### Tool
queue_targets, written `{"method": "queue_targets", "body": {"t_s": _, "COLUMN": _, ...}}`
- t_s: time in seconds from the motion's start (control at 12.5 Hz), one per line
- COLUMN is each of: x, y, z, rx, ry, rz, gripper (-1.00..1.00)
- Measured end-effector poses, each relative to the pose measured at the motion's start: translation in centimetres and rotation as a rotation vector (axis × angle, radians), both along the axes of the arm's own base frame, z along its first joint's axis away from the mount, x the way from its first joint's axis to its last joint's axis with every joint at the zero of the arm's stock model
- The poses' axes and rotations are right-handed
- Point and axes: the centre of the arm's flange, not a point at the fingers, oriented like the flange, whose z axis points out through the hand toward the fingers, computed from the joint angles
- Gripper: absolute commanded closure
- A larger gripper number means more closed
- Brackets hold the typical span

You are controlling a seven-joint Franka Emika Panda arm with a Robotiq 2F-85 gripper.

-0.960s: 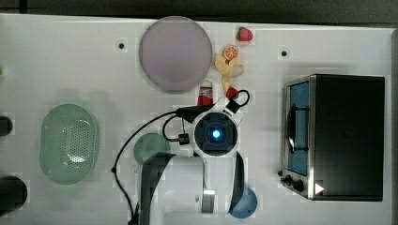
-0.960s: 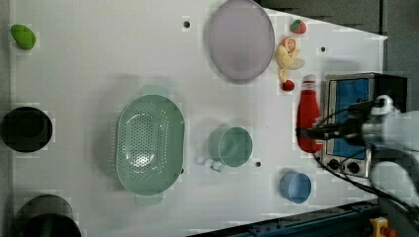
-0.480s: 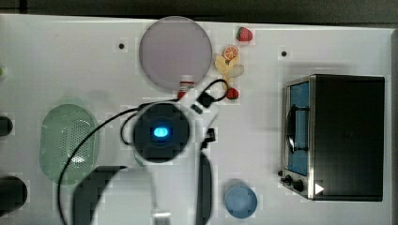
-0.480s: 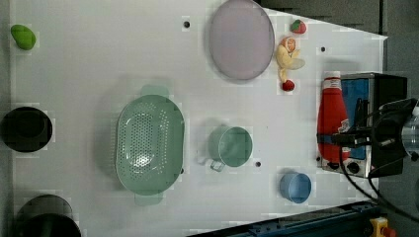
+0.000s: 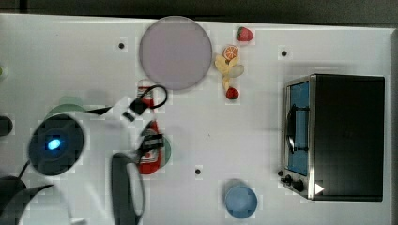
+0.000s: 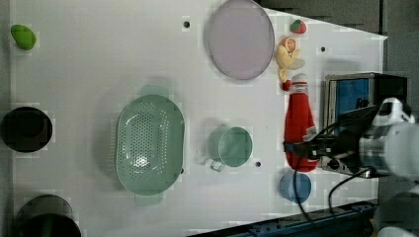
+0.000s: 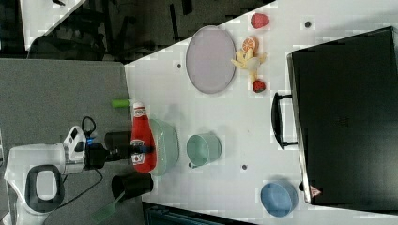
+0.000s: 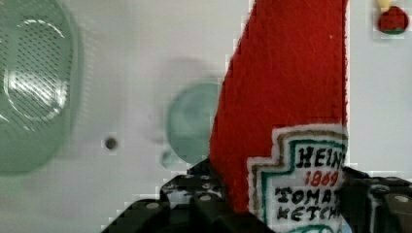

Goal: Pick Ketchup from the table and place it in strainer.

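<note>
The Ketchup (image 6: pixel 298 118), a red bottle with a white-and-dark label, hangs in the air with my gripper (image 6: pixel 298 149) shut on its lower body. In the top view the Ketchup (image 5: pixel 148 165) and gripper (image 5: pixel 151 140) sit over the teal cup (image 5: pixel 165 149), and my arm covers most of the mint-green strainer (image 5: pixel 70 105). The right view has the Ketchup (image 7: pixel 140 136) in front of the strainer (image 7: pixel 168 145). In the wrist view the Ketchup (image 8: pixel 286 92) stands between my black fingers (image 8: pixel 204 196), with the perforated strainer (image 8: pixel 34 87) off to one side.
A lilac plate (image 6: pixel 240 38), fruit pieces (image 6: pixel 286 52) and strawberries (image 5: pixel 244 33) lie at the table's far end. A toaster oven (image 5: pixel 345 136) and a blue bowl (image 5: pixel 241 201) are on the top view's right. Black cups (image 6: pixel 24 128) stand beyond the strainer (image 6: pixel 148 143).
My arm has swung toward the top view's left, carrying the lifted Ketchup from beside the plate to above the teal cup, closer to the strainer.
</note>
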Motion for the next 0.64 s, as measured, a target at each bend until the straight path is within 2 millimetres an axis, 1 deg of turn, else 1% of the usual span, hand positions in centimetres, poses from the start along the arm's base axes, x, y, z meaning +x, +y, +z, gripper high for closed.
{"method": "queue_targets", "body": {"t_s": 0.16, "x": -0.4, "y": 4.6, "z": -1.1, "rx": 0.020, "ry": -0.057, "rz": 0.000, "gripper": -0.26}}
{"method": "queue_targets", "body": {"t_s": 0.32, "x": -1.4, "y": 9.4, "z": -3.0, "rx": 0.060, "ry": -0.084, "rz": -0.012, "gripper": -0.26}}
{"method": "queue_targets", "body": {"t_s": 0.48, "x": -2.7, "y": 14.0, "z": -5.6, "rx": 0.111, "ry": -0.069, "rz": -0.055, "gripper": -0.26}}
{"method": "queue_targets", "body": {"t_s": 0.64, "x": -4.1, "y": 17.5, "z": -8.5, "rx": 0.172, "ry": -0.051, "rz": -0.105, "gripper": -0.26}}
